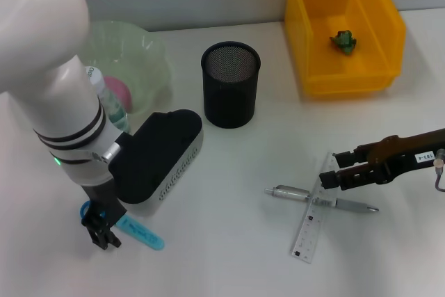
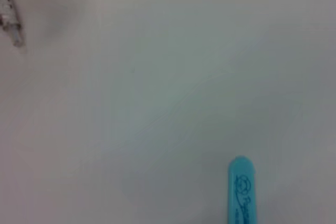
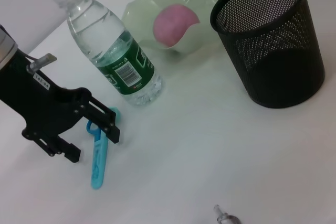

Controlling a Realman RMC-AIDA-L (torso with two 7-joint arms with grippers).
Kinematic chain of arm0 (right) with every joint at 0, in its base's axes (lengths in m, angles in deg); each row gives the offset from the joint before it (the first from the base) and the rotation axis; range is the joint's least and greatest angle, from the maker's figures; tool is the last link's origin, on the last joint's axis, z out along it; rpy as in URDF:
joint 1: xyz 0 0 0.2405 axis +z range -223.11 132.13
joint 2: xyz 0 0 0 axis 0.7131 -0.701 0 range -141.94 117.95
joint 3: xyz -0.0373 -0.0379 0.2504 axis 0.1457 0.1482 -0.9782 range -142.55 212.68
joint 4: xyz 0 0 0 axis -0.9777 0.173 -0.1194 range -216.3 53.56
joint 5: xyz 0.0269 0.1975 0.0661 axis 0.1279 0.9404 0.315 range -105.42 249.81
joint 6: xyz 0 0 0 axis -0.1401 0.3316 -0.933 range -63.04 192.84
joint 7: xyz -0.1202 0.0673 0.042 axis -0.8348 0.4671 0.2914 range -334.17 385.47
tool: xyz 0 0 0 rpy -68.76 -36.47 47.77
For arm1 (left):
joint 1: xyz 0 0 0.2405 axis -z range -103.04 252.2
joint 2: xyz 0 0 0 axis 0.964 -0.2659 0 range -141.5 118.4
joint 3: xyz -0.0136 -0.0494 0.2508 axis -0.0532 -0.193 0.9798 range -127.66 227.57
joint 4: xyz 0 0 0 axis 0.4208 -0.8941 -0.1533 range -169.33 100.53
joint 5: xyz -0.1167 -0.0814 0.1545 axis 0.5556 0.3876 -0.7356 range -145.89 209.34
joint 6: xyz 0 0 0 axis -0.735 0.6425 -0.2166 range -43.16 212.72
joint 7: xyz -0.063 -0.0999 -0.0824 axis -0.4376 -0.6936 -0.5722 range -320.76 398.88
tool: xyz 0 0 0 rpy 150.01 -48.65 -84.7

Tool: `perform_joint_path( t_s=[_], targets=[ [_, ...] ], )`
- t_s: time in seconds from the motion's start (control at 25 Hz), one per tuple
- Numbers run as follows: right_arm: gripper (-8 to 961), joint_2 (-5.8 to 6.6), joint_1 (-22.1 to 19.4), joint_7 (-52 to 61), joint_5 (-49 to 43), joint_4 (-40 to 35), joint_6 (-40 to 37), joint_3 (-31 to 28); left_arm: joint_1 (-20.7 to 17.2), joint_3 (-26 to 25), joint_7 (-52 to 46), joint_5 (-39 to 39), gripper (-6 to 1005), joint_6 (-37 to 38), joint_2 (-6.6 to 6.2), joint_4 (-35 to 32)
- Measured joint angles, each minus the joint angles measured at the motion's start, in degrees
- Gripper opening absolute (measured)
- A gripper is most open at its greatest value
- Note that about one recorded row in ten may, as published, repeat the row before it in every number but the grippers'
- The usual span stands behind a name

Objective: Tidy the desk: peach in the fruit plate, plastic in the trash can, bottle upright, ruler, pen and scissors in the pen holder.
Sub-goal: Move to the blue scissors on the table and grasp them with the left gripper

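Observation:
The scissors lie flat on the desk at the front left. My left gripper is down at their blue handles, open, one finger on each side. The peach sits in the fruit plate. Beside the plate the bottle stands upright, partly hidden by my left arm. A green scrap of plastic lies in the trash can. The pen crosses the ruler. My right gripper hovers open just above them.
The pen holder stands between the fruit plate and the trash can, and I see nothing inside it. My left arm's black wrist housing hangs low over the desk in front of the plate.

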Motion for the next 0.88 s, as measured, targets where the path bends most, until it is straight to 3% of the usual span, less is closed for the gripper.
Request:
perform_joint_path(
  t_s=[0.88],
  targets=[
    [792,0.00,-0.03,0.07,0.18,0.32,0.85,-0.08,0.77,-0.93,1.29,-1.11,758,-0.89,0.05,2.94]
  ],
)
